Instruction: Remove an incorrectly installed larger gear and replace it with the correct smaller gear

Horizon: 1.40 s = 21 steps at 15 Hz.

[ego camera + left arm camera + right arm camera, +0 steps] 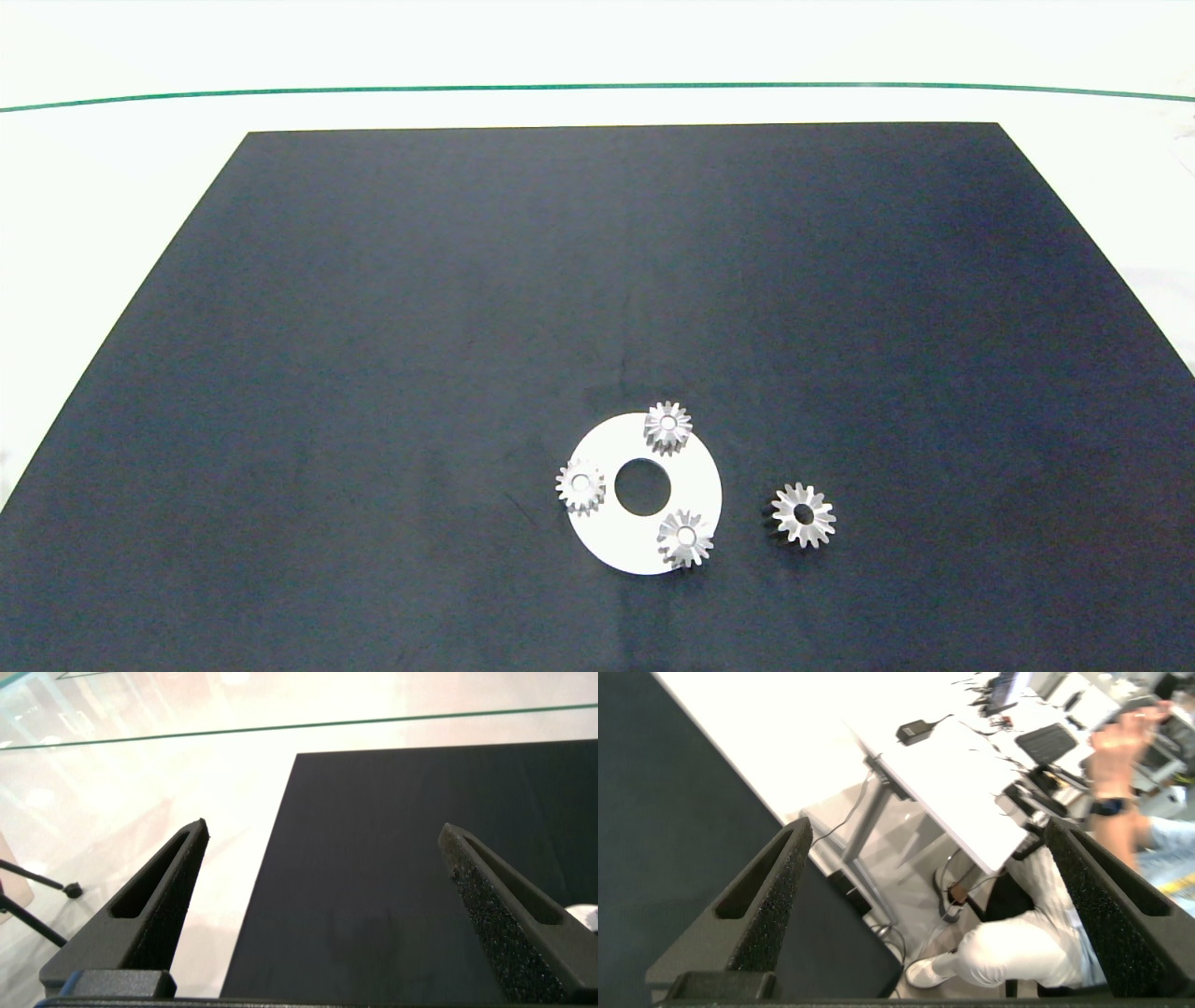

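On the dark mat [373, 373] lies a white ring-shaped disc [695, 476]. Three small stubby-toothed silver gears sit on it: one at its far rim [667, 427], one at its left rim [581, 485], one at its near right [684, 539]. The larger gear [803, 514], star-like with a dark centre hole, lies flat on the mat just right of the disc, apart from it. Neither arm shows in the head view. My left gripper [323, 826] is open and empty above the mat's edge. My right gripper [929, 826] is open and empty, above the table, pointing out past its side.
The mat covers most of a white table [597, 103] crossed by a green line [597, 87] at the far side. Beyond the table's edge, the right wrist view shows a seated person [1018, 943] and another white desk [943, 775] with cables.
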Each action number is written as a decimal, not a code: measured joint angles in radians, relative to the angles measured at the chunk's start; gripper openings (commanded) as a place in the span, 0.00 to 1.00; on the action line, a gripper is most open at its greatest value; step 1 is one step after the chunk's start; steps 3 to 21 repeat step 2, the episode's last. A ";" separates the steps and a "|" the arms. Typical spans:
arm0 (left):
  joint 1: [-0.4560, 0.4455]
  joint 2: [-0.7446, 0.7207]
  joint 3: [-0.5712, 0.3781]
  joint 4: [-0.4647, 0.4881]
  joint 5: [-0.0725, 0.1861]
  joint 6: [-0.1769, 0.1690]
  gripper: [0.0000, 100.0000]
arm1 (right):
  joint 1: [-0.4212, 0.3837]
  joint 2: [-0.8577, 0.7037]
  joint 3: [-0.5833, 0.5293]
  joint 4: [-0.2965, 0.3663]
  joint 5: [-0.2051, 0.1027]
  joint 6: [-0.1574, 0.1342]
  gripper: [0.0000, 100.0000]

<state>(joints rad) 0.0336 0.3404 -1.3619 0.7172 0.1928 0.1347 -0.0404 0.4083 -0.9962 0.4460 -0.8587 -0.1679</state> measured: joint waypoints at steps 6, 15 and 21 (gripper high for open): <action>-0.022 -0.087 0.088 0.000 0.000 0.000 1.00 | -0.025 -0.097 0.060 0.006 0.004 -0.001 1.00; -0.022 -0.087 0.088 0.000 0.000 0.000 1.00 | -0.025 -0.097 0.060 0.006 0.004 -0.001 1.00; -0.022 -0.087 0.088 0.000 0.000 0.000 1.00 | -0.025 -0.097 0.060 0.006 0.004 -0.001 1.00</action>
